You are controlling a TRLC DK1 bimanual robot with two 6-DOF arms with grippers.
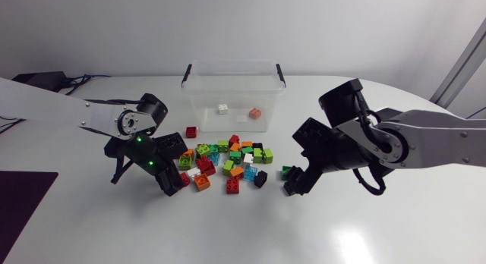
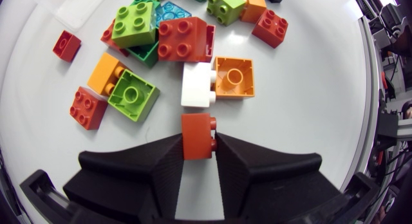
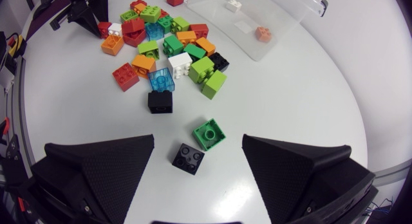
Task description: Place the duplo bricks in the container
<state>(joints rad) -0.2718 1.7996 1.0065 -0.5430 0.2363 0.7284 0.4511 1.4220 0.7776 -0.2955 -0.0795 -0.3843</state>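
Pinching small red-orange plastic duplo brick (image 2: 197, 135), my L gripper (image 2: 198, 148) sits lower-left in head view; clear plastic container (image 1: 233, 65) lies up-right. R gripper (image 3: 198, 143) spread wide.

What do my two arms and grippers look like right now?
Both arms have silver-grey links with black joints: left arm, right arm. The left gripper and right gripper are matte black, each with two broad wedge-shaped, textured fingers. Small green lights glow on the left arm's wrist; black cables loop beside the right arm's wrist.
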